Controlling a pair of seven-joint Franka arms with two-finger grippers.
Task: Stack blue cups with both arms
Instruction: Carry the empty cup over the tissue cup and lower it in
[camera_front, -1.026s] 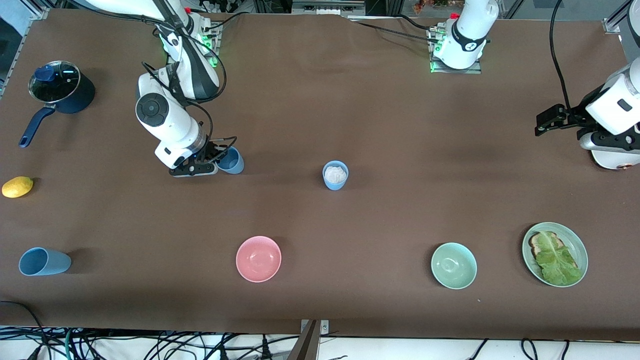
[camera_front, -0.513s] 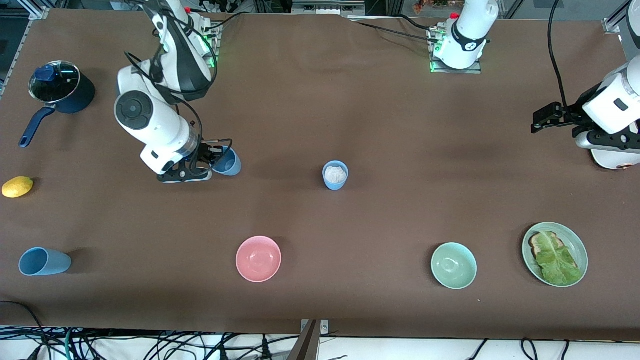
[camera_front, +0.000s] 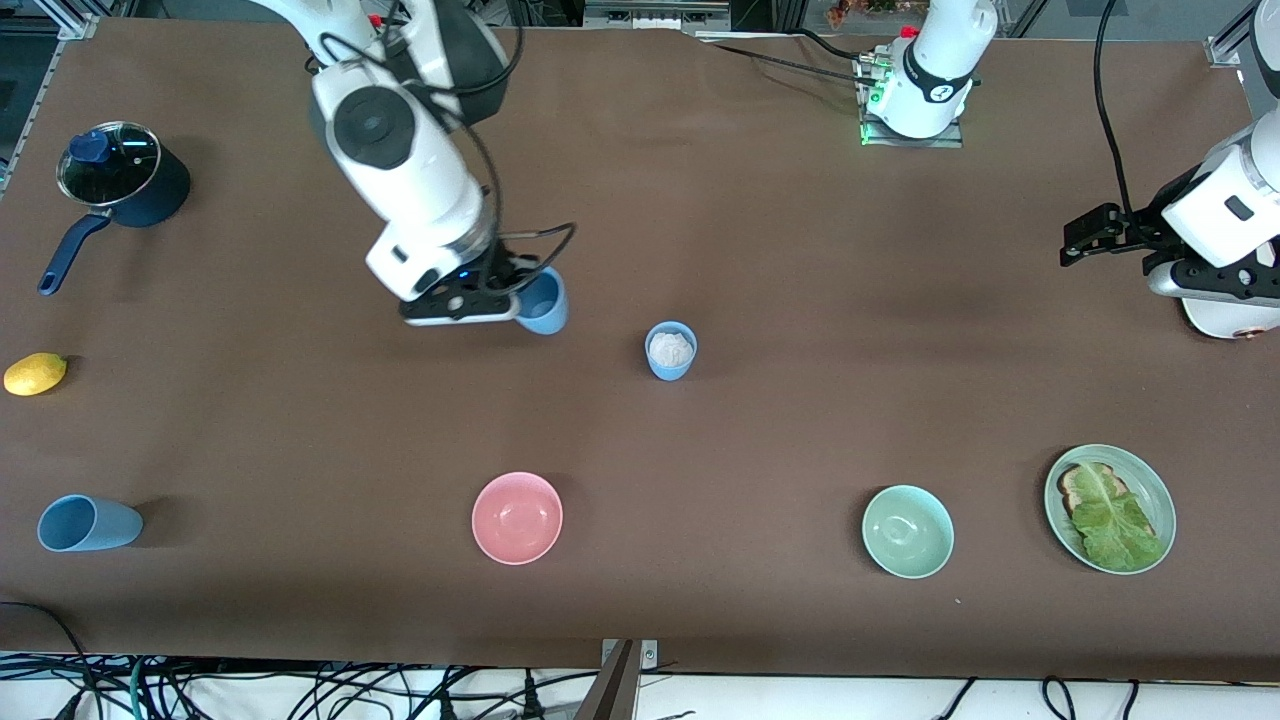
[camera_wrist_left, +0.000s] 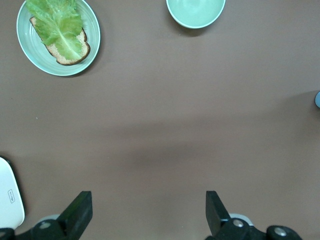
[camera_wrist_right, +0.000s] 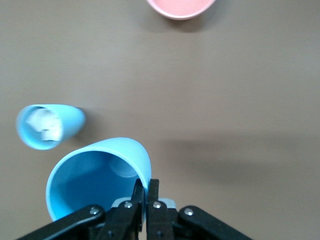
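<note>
right gripper (camera_front: 520, 297) has carried the blue cup (camera_front: 543, 302) toward the filled cup (camera_front: 670, 350), fingers pinching its rim.

The held cup (camera_front: 543, 302) hangs over the table (camera_front: 800, 300) near the filled cup (camera_front: 670, 351).

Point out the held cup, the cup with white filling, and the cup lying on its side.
held blue cup (camera_front: 545, 303), front view, outer wall.
filled blue cup (camera_front: 671, 351), front view, white contents.
tipped blue cup (camera_front: 88, 523), front view, side wall.
</note>
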